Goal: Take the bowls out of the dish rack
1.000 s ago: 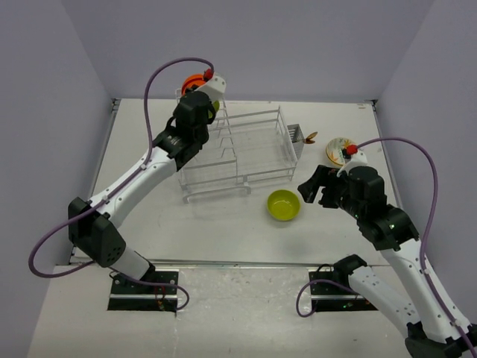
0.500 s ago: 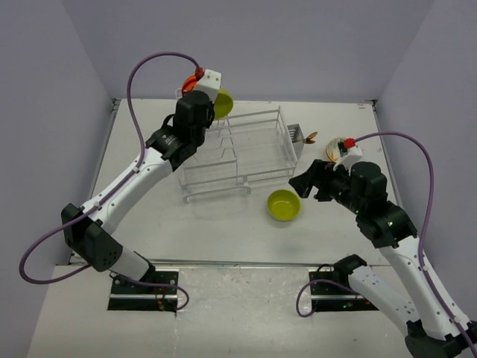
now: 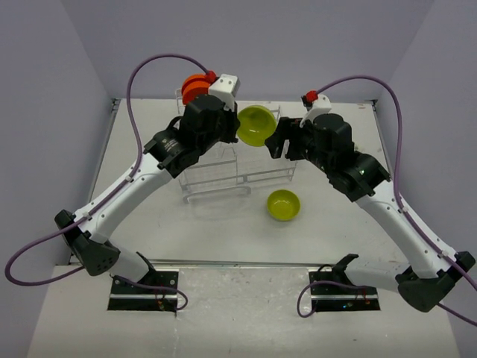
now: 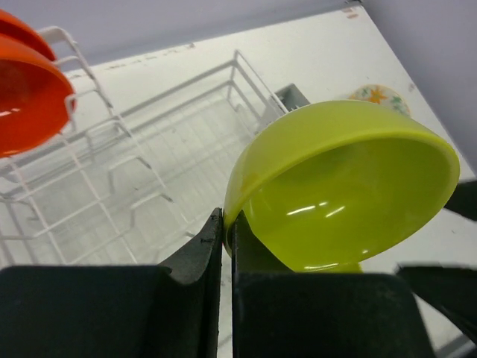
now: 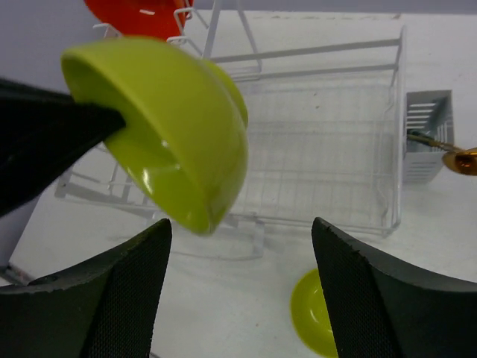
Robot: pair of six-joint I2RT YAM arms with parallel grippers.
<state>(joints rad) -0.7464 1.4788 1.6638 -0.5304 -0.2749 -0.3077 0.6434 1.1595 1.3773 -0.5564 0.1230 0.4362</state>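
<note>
My left gripper [image 3: 238, 128] is shut on the rim of a lime-green bowl [image 3: 256, 124] and holds it tilted in the air above the white wire dish rack [image 3: 253, 170]. In the left wrist view the fingertips [image 4: 216, 231] pinch the bowl [image 4: 343, 186] at its edge. My right gripper [image 3: 281, 143] is open and empty, just right of that bowl; in its own view the held bowl [image 5: 179, 127] hangs above and left of the gripper [image 5: 242, 224]. Two orange-red bowls stand in the rack's slotted end. A second lime-green bowl [image 3: 284, 204] lies on the table. The flowered bowl [image 4: 380, 95] lies right of the rack.
The rack's floor [image 5: 320, 127] holds nothing. A small cutlery basket [image 5: 428, 134] hangs on the rack's right end with a brown utensil [image 5: 462, 160] sticking out. Grey walls close in the table on three sides.
My left gripper has lifted the lime-green bowl out of the rack's slots and carried it right. My right arm has swung up and left from near the flowered bowl to beside the held bowl.
</note>
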